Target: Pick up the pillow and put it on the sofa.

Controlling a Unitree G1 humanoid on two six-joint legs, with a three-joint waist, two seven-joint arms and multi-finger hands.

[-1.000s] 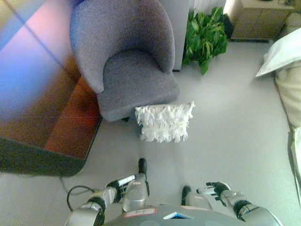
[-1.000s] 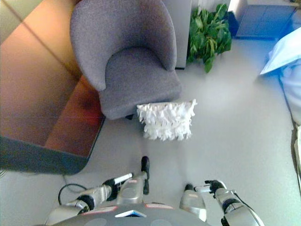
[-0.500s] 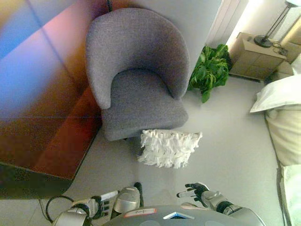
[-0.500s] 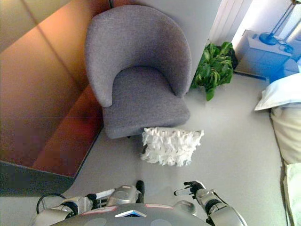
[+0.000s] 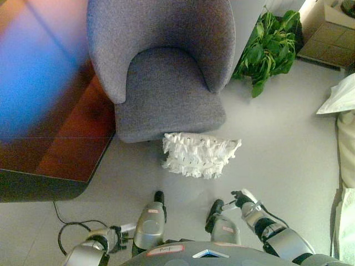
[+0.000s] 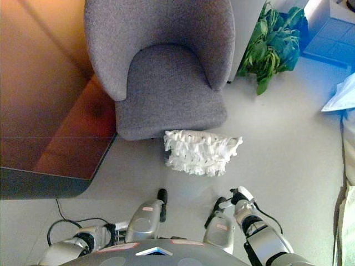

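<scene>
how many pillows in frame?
2. A white ruffled pillow lies on the floor against the grey armchair's front; a plain white pillow shows at the right edge, partly cut off.

**Grey floor and what rests on it**

The pale grey floor [image 5: 288,138] carries a grey upholstered armchair [image 5: 161,72]. A white ruffled pillow [image 5: 199,154] lies on the floor just in front of the chair's seat, touching its front edge. A green leafy plant [image 5: 269,47] stands beside the chair's right side.
</scene>
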